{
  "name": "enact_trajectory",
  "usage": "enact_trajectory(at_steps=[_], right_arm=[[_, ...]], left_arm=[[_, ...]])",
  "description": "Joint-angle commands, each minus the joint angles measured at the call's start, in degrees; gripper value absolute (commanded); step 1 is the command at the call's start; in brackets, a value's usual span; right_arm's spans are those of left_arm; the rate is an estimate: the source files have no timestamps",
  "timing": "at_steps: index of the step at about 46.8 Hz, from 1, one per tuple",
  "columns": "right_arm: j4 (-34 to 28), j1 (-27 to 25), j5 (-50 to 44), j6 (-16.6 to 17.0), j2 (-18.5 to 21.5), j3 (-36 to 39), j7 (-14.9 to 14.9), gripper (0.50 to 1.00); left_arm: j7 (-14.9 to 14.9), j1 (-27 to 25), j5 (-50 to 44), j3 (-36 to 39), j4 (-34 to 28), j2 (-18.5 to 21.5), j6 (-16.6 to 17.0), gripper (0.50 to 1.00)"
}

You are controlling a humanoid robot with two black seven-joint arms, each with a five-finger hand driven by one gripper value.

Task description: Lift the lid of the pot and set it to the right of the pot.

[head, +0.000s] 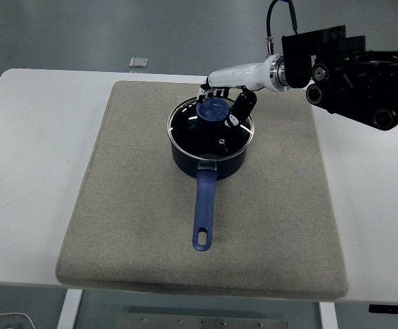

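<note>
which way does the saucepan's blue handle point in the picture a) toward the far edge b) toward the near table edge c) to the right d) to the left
b: the saucepan sits on the beige mat with its blue handle running from the pot down toward the table's near edge, while the right hand is over the lid knob at the far side.

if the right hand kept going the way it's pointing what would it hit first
Most likely the blue knob of the pot lid: the right hand points left and down at it, fingers around it. Depth is unclear, so contact is uncertain.
</note>
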Motion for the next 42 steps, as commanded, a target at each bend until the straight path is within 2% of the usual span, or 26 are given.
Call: enact_trajectory(at_steps=[1, 7, 18, 42], right_arm=[[0.00, 0.17, 0.01, 0.01, 0.01, 0.00, 0.01, 0.693], [0.00, 0.25, 0.01, 0.19, 0.01, 0.00, -0.08, 0.682], [0.00, 0.61, 0.19, 0.71, 0.01, 0.00, -0.08, 0.617], [-0.09, 1.92, 1.24, 1.59, -0.17, 0.44, -0.17, 0.582]], left_arm=[[0.00, 0.01, -0.01, 0.07, 0.00, 0.00, 0.01, 1.000], [0.00, 0.01, -0.01, 0.07, 0.00, 0.00, 0.01, 1.000], [0.00, 0.01, -0.01, -0.02, 0.00, 0.00, 0.01, 1.000], [0.00, 0.01, -0.01, -0.02, 0.00, 0.00, 0.01, 1.000]])
